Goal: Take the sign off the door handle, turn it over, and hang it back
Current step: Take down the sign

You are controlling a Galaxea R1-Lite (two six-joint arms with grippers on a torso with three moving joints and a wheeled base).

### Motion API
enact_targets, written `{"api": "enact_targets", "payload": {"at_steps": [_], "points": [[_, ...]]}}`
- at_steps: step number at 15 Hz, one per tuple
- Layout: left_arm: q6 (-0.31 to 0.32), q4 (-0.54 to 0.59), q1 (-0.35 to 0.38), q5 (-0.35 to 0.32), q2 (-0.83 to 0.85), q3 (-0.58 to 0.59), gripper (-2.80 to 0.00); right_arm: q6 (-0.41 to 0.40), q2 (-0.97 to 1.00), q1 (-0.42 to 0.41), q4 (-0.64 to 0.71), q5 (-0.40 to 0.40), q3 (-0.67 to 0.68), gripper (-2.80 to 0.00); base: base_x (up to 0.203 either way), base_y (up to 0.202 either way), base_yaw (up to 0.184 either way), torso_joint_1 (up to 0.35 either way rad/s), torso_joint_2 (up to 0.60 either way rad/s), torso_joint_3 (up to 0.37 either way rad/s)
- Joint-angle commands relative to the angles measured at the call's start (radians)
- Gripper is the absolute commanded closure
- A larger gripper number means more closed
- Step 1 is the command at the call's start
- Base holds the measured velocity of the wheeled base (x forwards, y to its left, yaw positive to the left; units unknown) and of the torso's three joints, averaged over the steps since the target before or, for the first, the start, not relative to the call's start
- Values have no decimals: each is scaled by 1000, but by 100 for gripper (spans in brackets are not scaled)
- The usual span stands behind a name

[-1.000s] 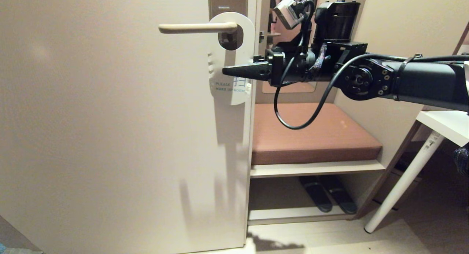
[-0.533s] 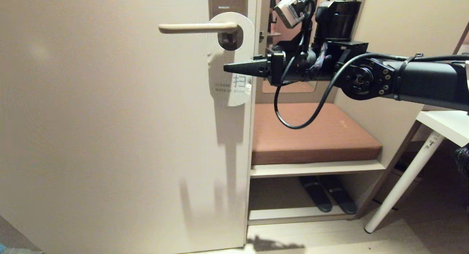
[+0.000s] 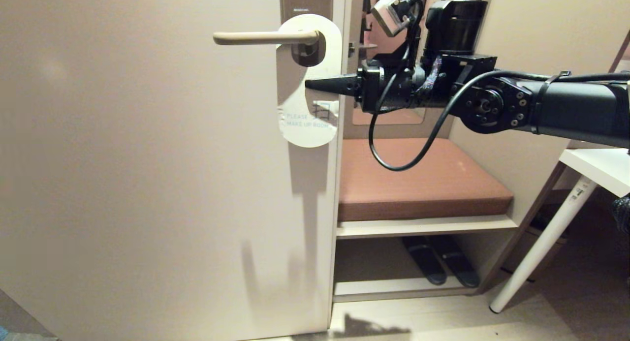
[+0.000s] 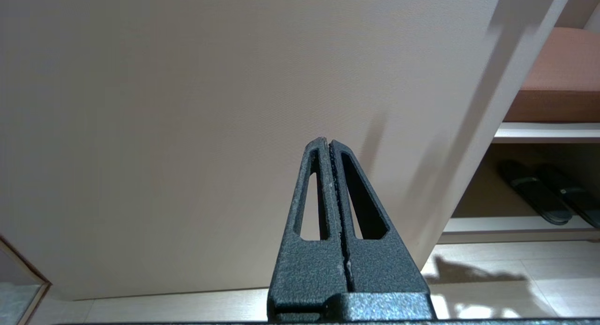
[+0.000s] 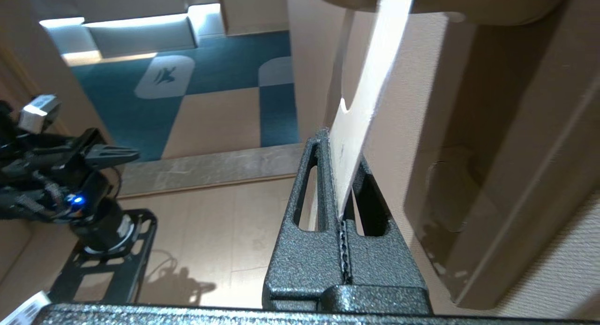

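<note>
Since a second ago the right gripper point(image 3: 311, 84) has clamped shut on the sign point(image 3: 308, 119), whose long axis hangs downward across the fingers (white face out) from the door handle point(image 3: 266, 37) above them; left gripper point(image 4: 328, 144) closed, empty.

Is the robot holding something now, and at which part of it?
Yes. The right gripper is shut on the sign, pinching its right edge around mid-height, below the door handle. The left gripper is shut and holds nothing.
</note>
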Motion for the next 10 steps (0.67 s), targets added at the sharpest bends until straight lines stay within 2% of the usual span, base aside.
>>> {"api": "enact_targets", "payload": {"at_steps": [1, 4, 10], "points": [[-1, 0, 0, 1, 0, 0, 0, -1, 0, 1, -2, -8, 2, 0, 0, 0, 0, 0, 0, 0], [-1, 0, 0, 1, 0, 0, 0, -6, -4, 2, -2, -62, 1, 0, 0, 0, 0, 0, 0, 0], [-1, 0, 0, 1, 0, 0, 0, -11, -37, 23, -2, -117, 5, 0, 0, 0, 0, 0, 0, 0]]}}
